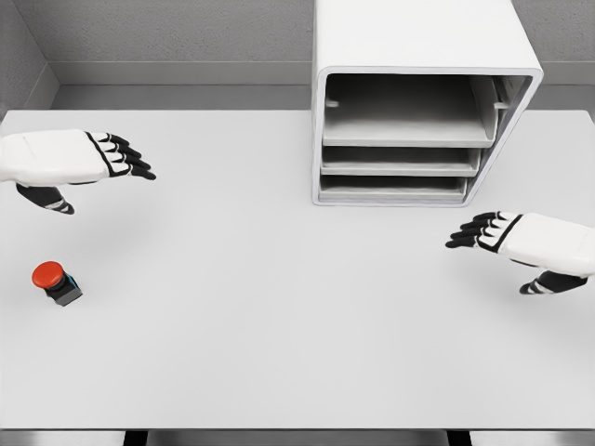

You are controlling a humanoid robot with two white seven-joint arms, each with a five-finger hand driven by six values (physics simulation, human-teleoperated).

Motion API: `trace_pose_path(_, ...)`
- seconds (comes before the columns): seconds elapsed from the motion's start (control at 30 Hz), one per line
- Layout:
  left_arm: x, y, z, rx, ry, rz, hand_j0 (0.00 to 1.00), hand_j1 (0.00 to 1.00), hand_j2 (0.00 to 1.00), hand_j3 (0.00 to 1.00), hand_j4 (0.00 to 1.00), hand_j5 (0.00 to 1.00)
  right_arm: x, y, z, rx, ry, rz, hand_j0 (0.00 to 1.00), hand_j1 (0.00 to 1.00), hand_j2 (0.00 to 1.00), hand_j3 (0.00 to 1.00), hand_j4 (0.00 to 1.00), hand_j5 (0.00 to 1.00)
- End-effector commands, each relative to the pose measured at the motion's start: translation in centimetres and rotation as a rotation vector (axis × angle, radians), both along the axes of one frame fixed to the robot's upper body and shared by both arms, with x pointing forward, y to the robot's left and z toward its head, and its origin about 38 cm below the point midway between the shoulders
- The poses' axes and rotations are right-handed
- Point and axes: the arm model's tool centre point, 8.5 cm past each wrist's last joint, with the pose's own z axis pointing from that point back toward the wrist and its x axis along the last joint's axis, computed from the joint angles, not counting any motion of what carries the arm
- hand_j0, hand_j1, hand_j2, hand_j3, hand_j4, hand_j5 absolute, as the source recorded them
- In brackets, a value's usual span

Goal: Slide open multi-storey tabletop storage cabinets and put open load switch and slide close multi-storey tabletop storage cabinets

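Two hands over the white table (pixel 279 353), both empty. Nearest, the switch (pixel 56 282), red button on a dark base, sits near the table's left edge. Right hand (pixel 521 243) hovers at right, fingers extended. Left hand (pixel 79 158) farther back, fingers straight. Cabinet (pixel 418 93) at the back, shelves exposed.

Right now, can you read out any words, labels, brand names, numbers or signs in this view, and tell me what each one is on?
None: no readable text anywhere in the head view.
Storage cabinet: plain white shell and drawers, no label or number.
Red push-button switch: plain red cap on a dark base, no marking visible.
Left hand and right hand: white and black, no logo.
Table: bare white surface.
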Motion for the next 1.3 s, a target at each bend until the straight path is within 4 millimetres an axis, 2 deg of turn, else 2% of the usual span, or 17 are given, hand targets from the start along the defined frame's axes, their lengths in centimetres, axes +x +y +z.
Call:
trace_pose_path(0.0, 0.0, 0.0, 0.1, -0.003, 0.000, 0.002, 1.00, 1.00, 1.00, 1.00, 1.00, 1.00, 0.0, 0.1, -0.1, 0.005, 0.005, 0.002, 1.00, 1.00, 1.00, 1.00, 1.00, 1.00)
trace_pose_path(0.07, 0.0, 0.2, 0.2, 0.000, -0.001, 0.007, 1.00, 1.00, 1.00, 1.00, 1.00, 1.00, -0.1, 0.2, -0.2, 0.006, 0.008, 0.003, 1.00, 1.00, 1.00, 1.00, 1.00, 1.00)
trace_pose_path(0.1, -0.3, 1.3, 0.5, 0.016, -0.004, 0.027, 1.00, 1.00, 1.00, 1.00, 1.00, 1.00, 0.0, 0.2, -0.1, 0.006, 0.007, 0.003, 1.00, 1.00, 1.00, 1.00, 1.00, 1.00)
trace_pose_path(0.17, -1.6, 5.3, 1.3, 0.088, 0.003, 0.112, 1.00, 1.00, 1.00, 1.00, 1.00, 1.00, 0.5, 0.5, 0.6, 0.009, -0.017, 0.011, 1.00, 1.00, 1.00, 1.00, 1.00, 1.00)
trace_pose_path(0.23, -2.9, 7.8, 1.1, 0.144, 0.031, 0.161, 1.00, 1.00, 1.00, 1.00, 1.00, 1.00, 1.4, 2.5, 0.9, 0.015, -0.026, 0.068, 1.00, 1.00, 1.00, 1.00, 1.00, 1.00)
trace_pose_path(0.27, -3.5, 8.3, 0.3, 0.167, 0.063, 0.169, 1.00, 1.00, 1.00, 1.00, 1.00, 1.00, 1.9, 3.2, 1.2, 0.020, -0.039, 0.087, 1.00, 1.00, 1.00, 1.00, 1.00, 1.00)
trace_pose_path(0.3, -4.1, 9.3, 0.5, 0.183, 0.068, 0.190, 1.00, 1.00, 1.00, 1.00, 1.00, 1.00, 2.2, 3.5, 1.7, 0.020, -0.052, 0.093, 1.00, 1.00, 1.00, 1.00, 1.00, 1.00)
trace_pose_path(0.37, -4.4, 9.8, 0.4, 0.193, 0.078, 0.199, 1.00, 1.00, 1.00, 1.00, 1.00, 1.00, 2.6, 4.2, 2.0, 0.029, -0.064, 0.110, 1.00, 1.00, 1.00, 1.00, 1.00, 1.00)
trace_pose_path(0.43, -5.7, 10.5, -1.3, 0.215, 0.136, 0.206, 1.00, 1.00, 1.00, 1.00, 1.00, 1.00, 3.1, 5.5, 2.1, 0.036, -0.069, 0.145, 1.00, 1.00, 1.00, 1.00, 1.00, 1.00)
trace_pose_path(0.53, -7.6, 6.9, -2.8, 0.227, 0.183, 0.079, 1.00, 1.00, 1.00, 1.00, 1.00, 1.00, 3.7, 7.4, 2.4, 0.046, -0.078, 0.192, 1.00, 1.00, 1.00, 1.00, 1.00, 1.00)
trace_pose_path(0.6, -7.5, 5.6, -3.7, 0.240, 0.209, 0.041, 1.00, 1.00, 1.00, 1.00, 1.00, 1.00, 4.0, 8.5, 2.5, 0.053, -0.082, 0.219, 1.00, 1.00, 1.00, 1.00, 1.00, 1.00)
trace_pose_path(0.7, -7.1, 4.3, -4.3, 0.224, 0.213, 0.012, 1.00, 1.00, 1.00, 1.00, 1.00, 1.00, 4.8, 8.9, 3.9, 0.061, -0.120, 0.225, 1.00, 1.00, 1.00, 1.00, 1.00, 1.00)
trace_pose_path(0.8, -7.0, 4.1, -4.5, 0.223, 0.216, 0.006, 1.00, 1.00, 1.00, 1.00, 1.00, 1.00, 6.4, 8.6, 4.7, 0.071, -0.144, 0.195, 1.00, 1.00, 1.00, 1.00, 1.00, 1.00)
trace_pose_path(0.9, -6.6, 3.4, -4.9, 0.225, 0.211, -0.012, 1.00, 1.00, 1.00, 1.00, 1.00, 1.00, 8.0, 9.8, 3.4, 0.068, -0.100, 0.204, 1.00, 1.00, 1.00, 1.00, 1.00, 1.00)
trace_pose_path(1.0, -6.7, 3.1, -5.6, 0.236, 0.218, -0.022, 1.00, 1.00, 1.00, 1.00, 1.00, 1.00, 8.9, 9.5, 3.7, 0.072, -0.105, 0.181, 1.00, 1.00, 1.00, 1.00, 1.00, 1.00)
trace_pose_path(1.13, -6.8, 3.2, -5.6, 0.238, 0.218, -0.021, 0.95, 0.95, 0.95, 0.95, 0.95, 0.95, 10.1, 8.7, 3.2, 0.079, -0.087, 0.139, 1.00, 1.00, 1.00, 1.00, 1.00, 1.00)
trace_pose_path(1.27, -6.8, 3.3, -5.6, 0.246, 0.217, -0.019, 0.93, 0.93, 0.93, 0.93, 0.93, 0.93, 11.3, 9.5, 2.8, 0.091, -0.067, 0.125, 1.00, 1.00, 1.00, 1.00, 1.00, 1.00)
